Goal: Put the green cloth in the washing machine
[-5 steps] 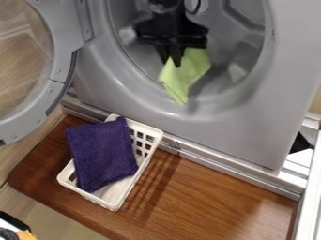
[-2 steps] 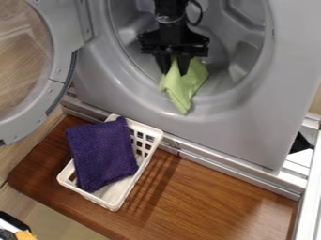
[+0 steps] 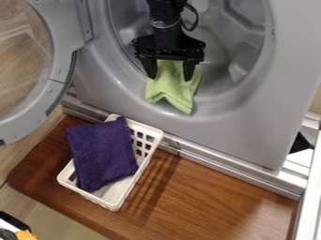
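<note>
Clearly, fingers [image 3: 188, 70]: spread apart (the green cloth [image 3: 169, 86] shows between them)
Green cloth: crumpled over the lower rim of the washing machine's [image 3: 251, 122] opening
White basket [image 3: 117, 205]: on the bench [image 3: 219, 201], with a purple cloth [image 3: 102, 154]

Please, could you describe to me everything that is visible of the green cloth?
The green cloth is plain light green and looks thin and soft. It is crumpled, with folds running down it and pointed lower corners. It lies over the lower rim of the round opening of the washing machine. The end effector is open over its upper part; whether the fingers touch it, I cannot tell.
</note>
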`<state>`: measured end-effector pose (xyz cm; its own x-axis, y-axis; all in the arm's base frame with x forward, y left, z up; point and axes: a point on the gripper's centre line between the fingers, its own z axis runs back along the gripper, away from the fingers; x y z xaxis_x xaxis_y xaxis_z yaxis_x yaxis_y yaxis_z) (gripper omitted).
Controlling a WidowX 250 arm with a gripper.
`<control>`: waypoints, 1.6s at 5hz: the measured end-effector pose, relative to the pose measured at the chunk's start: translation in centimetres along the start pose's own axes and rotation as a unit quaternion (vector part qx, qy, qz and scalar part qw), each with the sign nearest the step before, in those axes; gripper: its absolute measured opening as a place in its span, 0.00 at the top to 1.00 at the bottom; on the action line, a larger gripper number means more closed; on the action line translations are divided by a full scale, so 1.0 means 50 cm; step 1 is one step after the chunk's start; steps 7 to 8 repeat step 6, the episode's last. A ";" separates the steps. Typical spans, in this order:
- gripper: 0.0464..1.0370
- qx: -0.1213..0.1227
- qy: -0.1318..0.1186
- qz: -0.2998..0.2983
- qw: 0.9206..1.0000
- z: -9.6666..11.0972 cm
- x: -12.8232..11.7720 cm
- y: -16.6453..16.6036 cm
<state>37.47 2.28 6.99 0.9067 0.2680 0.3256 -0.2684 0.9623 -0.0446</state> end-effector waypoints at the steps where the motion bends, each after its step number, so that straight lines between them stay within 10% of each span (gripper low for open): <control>1: 0.03 -0.002 -0.005 -0.007 1.000 0.022 -0.008 -0.008; 4: 0.04 -0.014 -0.015 -0.014 1.000 0.139 -0.057 0.022; 6: 0.04 -0.023 0.037 -0.051 0.998 0.148 -0.150 0.059; 8: 0.04 -0.023 0.037 -0.051 0.998 0.148 -0.150 0.059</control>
